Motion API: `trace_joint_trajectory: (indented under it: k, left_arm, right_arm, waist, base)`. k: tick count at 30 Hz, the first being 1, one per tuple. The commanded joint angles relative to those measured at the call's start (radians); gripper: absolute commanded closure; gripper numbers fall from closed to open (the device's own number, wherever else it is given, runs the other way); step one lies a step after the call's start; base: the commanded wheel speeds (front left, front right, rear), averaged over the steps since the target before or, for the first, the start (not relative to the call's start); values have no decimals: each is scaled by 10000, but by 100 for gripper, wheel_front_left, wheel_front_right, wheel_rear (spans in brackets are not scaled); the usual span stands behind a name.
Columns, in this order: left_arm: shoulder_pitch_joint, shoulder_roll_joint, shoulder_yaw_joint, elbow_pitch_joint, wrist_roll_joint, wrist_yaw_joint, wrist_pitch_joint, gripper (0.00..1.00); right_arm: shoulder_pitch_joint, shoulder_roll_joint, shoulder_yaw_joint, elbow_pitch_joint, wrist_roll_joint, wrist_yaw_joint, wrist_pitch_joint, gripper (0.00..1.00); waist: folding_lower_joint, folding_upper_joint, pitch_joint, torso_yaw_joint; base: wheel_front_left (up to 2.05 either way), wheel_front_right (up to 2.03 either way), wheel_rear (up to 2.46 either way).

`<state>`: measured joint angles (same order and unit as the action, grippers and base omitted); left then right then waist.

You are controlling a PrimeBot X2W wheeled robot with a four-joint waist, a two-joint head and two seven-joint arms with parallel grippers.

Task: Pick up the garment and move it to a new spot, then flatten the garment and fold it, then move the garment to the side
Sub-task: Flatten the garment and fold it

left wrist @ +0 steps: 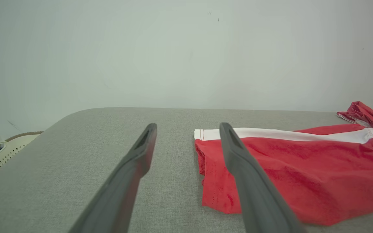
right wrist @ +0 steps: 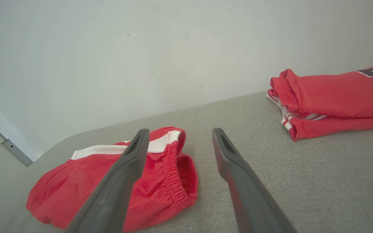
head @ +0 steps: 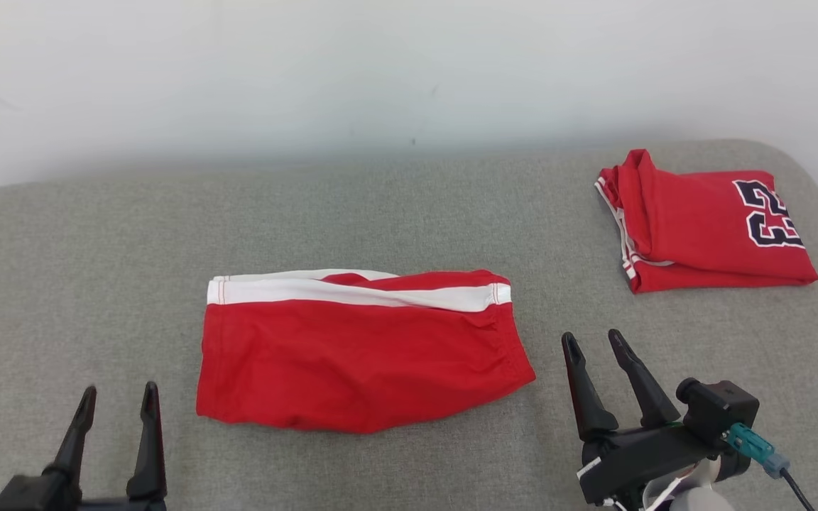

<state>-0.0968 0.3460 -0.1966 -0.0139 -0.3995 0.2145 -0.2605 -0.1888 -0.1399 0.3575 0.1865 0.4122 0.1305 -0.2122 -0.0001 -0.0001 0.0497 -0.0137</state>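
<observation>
Head view: red shorts between left gripper and right gripper (both spread wide, empty, seemingly clear).

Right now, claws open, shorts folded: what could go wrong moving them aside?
1. The left claw and right claw stand open on either side of the folded shorts; pinching only the top layer could undo the fold.
2. The folded jersey lies far right; sliding the shorts that way could bump it.
</observation>
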Motion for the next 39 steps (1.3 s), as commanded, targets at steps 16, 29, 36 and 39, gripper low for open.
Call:
trace_joint_trajectory:
  k: [16,29,36,39]
  left_arm:
    - [2069,-824,1346,-774,1113,-370,-45,0]
    - [2109,-1209,1725,-555,1586,-725,-45,0]
    - [2137,-1380,1904,-509,1717,-803,-45,0]
    - [2101,-1454,1973,-491,1795,-881,-45,0]
  right_arm:
    - [1051,415,-808,-163,-978,2,-195,0]
    - [1083,484,-801,-129,-1236,2,37,0]
    - [1094,499,-823,-115,-1287,2,64,0]
    - [1087,504,-841,-108,-1304,2,64,0]
  waist:
    - [1,1,-671,372]
    - [1,1,-675,399]
    - [1,1,-691,386]
    - [1,1,-696,400]
  base:
    - [0,0,0]
    - [0,0,0]
    - [0,0,0]
    - [0,0,0]
